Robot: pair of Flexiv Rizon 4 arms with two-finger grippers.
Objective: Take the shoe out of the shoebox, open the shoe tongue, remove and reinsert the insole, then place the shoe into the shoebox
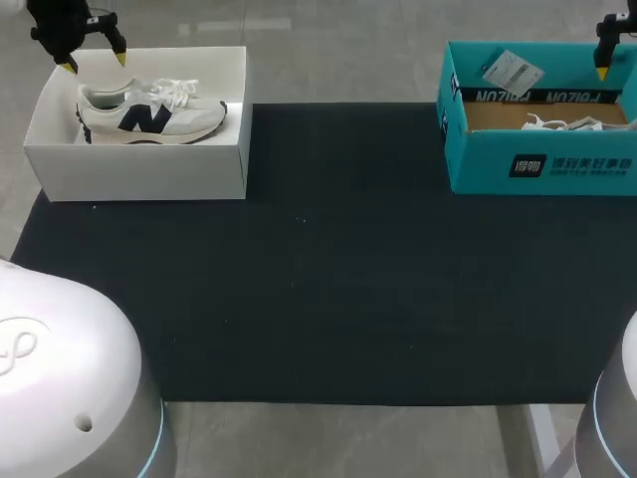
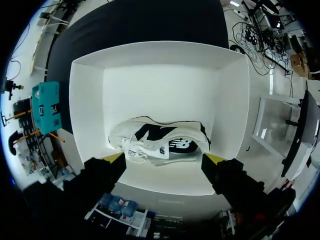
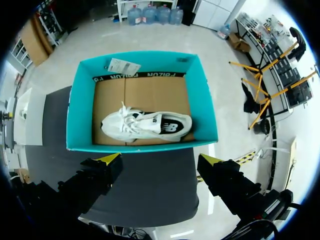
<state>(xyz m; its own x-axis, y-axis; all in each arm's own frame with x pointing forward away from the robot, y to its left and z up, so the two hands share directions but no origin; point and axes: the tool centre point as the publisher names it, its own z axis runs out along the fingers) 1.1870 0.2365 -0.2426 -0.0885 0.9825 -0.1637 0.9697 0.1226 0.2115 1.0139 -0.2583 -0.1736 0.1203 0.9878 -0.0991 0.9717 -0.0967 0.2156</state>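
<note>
The counter (image 1: 328,60) carries a dark mat (image 1: 318,249) that covers most of its middle. Two rounded white arm housings (image 1: 60,368) fill the near corners of the head view.

A teal shoebox (image 1: 542,159) stands open at the far right of the mat, its floor lined with brown cardboard. A white shoebox (image 1: 139,169) stands open at the far left corner, well apart from the teal one, with its outer side past the mat's edge.

In the white shoebox lies a cream shoe (image 1: 149,115) with a dark logo. It lies on its sole, heel toward the outer wall and toe toward the teal shoebox, with its laces loose. In the teal shoebox lies a white shoe (image 3: 147,126), also on its sole. From the head view only its laces and upper edge show above the near wall.

The left tool (image 1: 96,64) hangs above the far outer corner of the white shoebox. Its yellow tips are spread wide and it is released, gripping nothing; in the left wrist view the cream shoe sits below, between the two fingers. The right tool (image 3: 160,159) hangs above the teal shoebox, likewise released with its fingers far apart and touching nothing.

A small white paper tag (image 3: 124,66) rests on the teal shoebox's far wall.
</note>
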